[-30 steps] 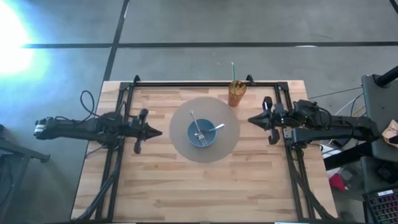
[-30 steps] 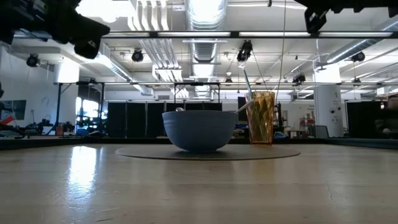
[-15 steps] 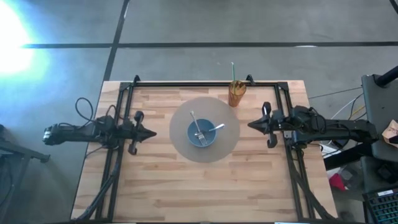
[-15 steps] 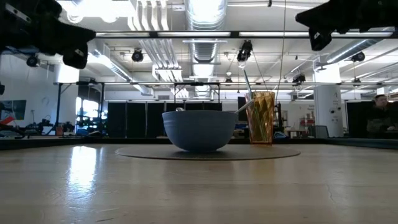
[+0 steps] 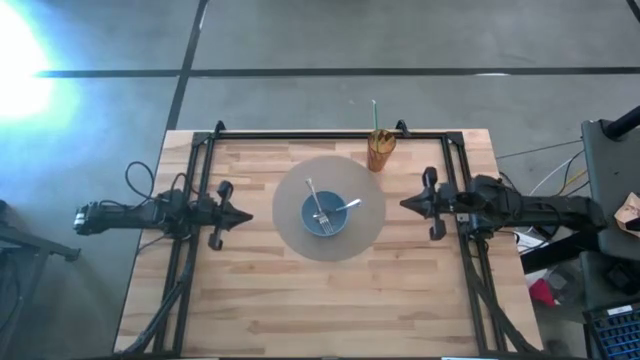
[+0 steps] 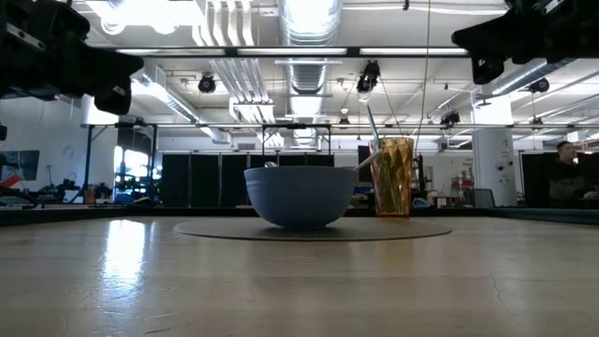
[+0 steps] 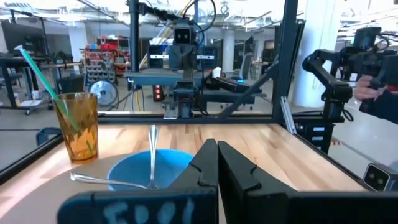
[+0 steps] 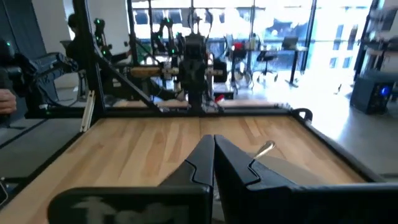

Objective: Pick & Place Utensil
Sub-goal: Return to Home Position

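Observation:
A blue bowl point(image 5: 325, 215) stands on a round grey mat point(image 5: 360, 235) at the table's middle. A fork point(image 5: 317, 203) and a spoon point(image 5: 345, 209) lie in the bowl, their handles leaning on its rim. An amber cup point(image 5: 380, 150) with a green straw stands at the far edge of the mat. My left gripper point(image 5: 248, 214) is shut and empty, in the air left of the mat. My right gripper point(image 5: 403, 203) is shut and empty, in the air right of the mat. The bowl point(image 7: 146, 171) and cup point(image 7: 78, 124) also show in the left wrist view.
A black frame point(image 5: 300, 133) runs along the table's far edge and down both sides under the arms. Bare wood lies in front of the mat toward the near edge point(image 5: 320, 310). A person point(image 6: 566, 173) stands far off in the room.
My left gripper has drawn back toward the table's left edge, and my right gripper has drawn back a little toward the right edge. Both stay shut and empty. The bowl, utensils and cup have kept still.

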